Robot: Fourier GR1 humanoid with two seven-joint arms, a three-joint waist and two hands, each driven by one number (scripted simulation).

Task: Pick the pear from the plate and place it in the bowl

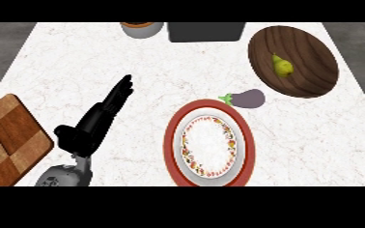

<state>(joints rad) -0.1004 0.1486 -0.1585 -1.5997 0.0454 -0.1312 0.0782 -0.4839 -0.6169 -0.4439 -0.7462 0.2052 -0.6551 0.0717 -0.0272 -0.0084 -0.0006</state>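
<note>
The pear (283, 66), yellow-green with its stem pointing toward the top of the frame, lies on the dark wooden plate (314, 53) at the upper right. In the lower middle sits the bowl (171, 142), red-rimmed with a ring of small coloured patterning around its white centre (nothing rests on it). A purple eggplant (246, 98) lies on the white marble counter (71, 63) between plate and bowl, just beside the bowl's upper edge. The left hand (96, 121) shows at the lower left, fingers straight and pressed together, pointing toward the upper right, holding nothing. A wooden checkered board (18, 137) sits at the left edge. No writing is legible anywhere.
</note>
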